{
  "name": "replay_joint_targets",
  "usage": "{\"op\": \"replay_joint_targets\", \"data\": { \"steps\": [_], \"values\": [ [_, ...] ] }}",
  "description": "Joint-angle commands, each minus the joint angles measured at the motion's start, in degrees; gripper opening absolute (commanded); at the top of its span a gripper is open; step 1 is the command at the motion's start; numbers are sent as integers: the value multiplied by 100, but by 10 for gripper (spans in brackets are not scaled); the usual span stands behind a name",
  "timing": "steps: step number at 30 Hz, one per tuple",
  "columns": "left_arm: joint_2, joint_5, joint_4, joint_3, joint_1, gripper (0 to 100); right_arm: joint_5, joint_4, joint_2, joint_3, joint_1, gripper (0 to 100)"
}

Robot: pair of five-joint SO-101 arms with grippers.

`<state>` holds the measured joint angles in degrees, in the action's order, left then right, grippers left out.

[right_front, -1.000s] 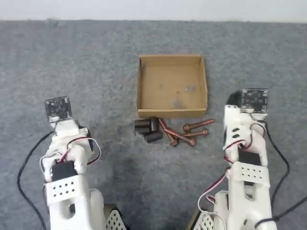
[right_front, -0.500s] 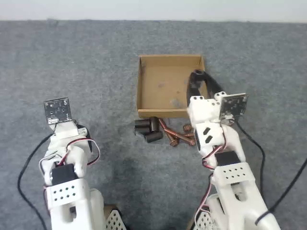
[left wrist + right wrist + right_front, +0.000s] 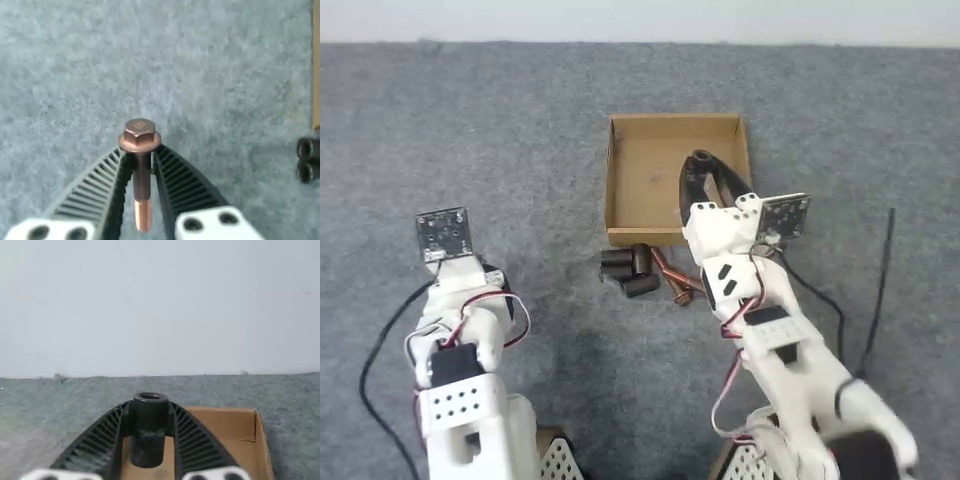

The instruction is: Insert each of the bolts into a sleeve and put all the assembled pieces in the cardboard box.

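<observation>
My left gripper [image 3: 142,152] is shut on a copper bolt [image 3: 141,165], hex head outward, above bare carpet. The left arm [image 3: 460,300] stands at the left of the table. My right gripper [image 3: 150,410] is shut on a black sleeve [image 3: 148,427], held upright with its bore facing up. That gripper [image 3: 706,180] hangs over the near right part of the cardboard box [image 3: 630,170]. Several black sleeves [image 3: 626,268] and copper bolts [image 3: 672,278] lie in a cluster just in front of the box. Two of the sleeves [image 3: 309,157] show past the left gripper.
Grey carpet [image 3: 520,130] covers the table, with a white wall [image 3: 160,300] behind. A black cable [image 3: 878,280] runs along the right side. Open carpet lies left of the box and between the two arms.
The right arm has swung from the right side towards the middle and now hangs over the box and the bolts. The left arm has barely moved.
</observation>
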<state>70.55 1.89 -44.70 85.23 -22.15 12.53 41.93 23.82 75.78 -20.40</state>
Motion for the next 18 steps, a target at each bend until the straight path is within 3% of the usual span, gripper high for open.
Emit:
{"op": "replay_joint_targets", "data": {
  "steps": [1,5,18],
  "values": [
    [202,-70,492,110,176,12,53,1288,-620,-404,-84,6],
    [202,-70,554,136,185,12,18,2580,-1288,-97,-400,6],
    [202,-70,563,136,185,12,-431,5042,-2062,1477,-884,6]
  ]
}}
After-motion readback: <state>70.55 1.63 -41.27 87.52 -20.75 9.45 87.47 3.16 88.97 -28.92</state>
